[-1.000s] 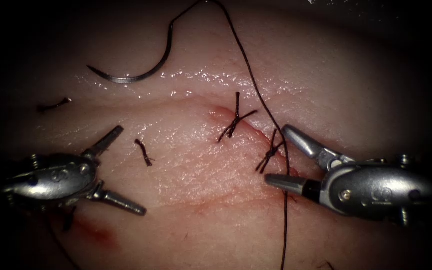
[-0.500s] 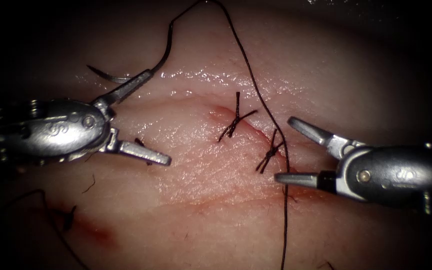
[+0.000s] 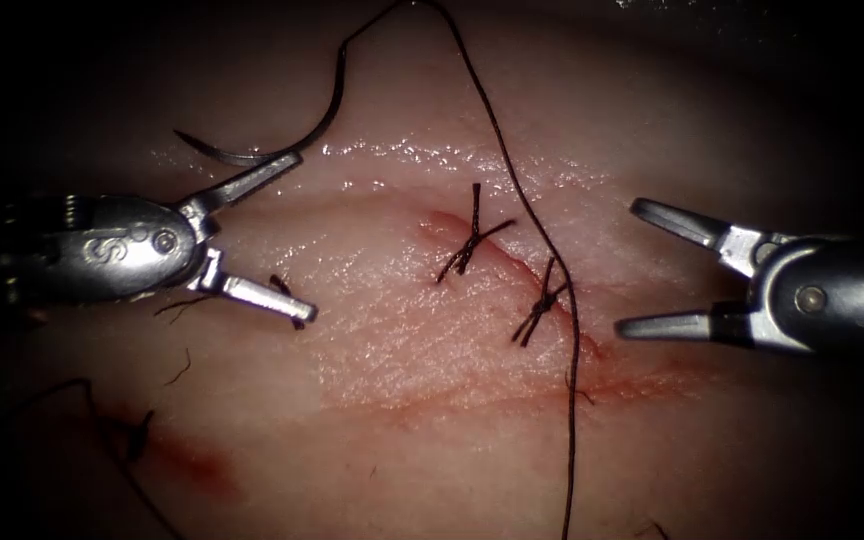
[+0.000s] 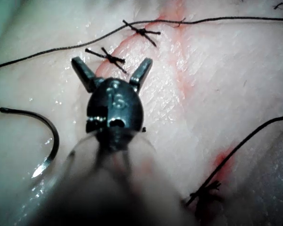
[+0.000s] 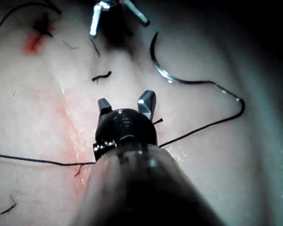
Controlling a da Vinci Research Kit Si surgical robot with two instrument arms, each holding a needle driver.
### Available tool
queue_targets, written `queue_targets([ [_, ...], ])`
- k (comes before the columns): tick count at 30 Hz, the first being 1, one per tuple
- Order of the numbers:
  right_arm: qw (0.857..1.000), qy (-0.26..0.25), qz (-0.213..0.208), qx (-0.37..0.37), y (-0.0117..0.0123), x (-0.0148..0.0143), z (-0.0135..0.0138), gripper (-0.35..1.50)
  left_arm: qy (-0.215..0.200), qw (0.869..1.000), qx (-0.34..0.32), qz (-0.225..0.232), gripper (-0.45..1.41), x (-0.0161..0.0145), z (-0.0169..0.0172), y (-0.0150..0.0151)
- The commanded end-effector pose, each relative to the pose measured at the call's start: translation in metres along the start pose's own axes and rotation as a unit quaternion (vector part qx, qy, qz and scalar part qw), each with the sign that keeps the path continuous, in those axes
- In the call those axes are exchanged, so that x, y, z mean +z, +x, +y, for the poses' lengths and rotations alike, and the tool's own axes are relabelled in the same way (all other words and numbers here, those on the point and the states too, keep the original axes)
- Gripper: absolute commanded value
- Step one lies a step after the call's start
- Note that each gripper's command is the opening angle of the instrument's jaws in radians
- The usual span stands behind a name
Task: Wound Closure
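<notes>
Two knotted stitches [image 3: 472, 240] already crossed the cut [image 3: 512, 275]; its lower stretch toward five o'clock looked unclosed. The needle [image 3: 282, 135] lay free on the tissue [image 3: 402, 340] at eleven o'clock, thread [image 3: 542, 240] attached. The left tool [image 3: 297, 235] and right tool [image 3: 627, 265] gaped wide, empty.

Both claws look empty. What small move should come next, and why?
Probably the left claw should close on the needle. It lies free on the tissue, left of the cut, beside that claw's upper jaw. Both claws are open and hold nothing; the right claw is farther off.
</notes>
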Motion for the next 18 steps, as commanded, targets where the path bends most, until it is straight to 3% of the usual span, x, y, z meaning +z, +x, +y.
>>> queue_targets([
  [1, 1.000, -0.001, 0.001, -0.001, -0.0001, 0.0007, 0.0001, 0.98, 0.001, 1.000, 0.000, -0.003, 0.89, 0.0004, 0.0001, -0.0004],
  [18, 1.000, -0.004, 0.002, -0.002, -0.0004, 0.0011, 0.0000, 0.96, -0.002, 1.000, 0.005, -0.016, 0.89, 0.0013, 0.0010, -0.0008],
])
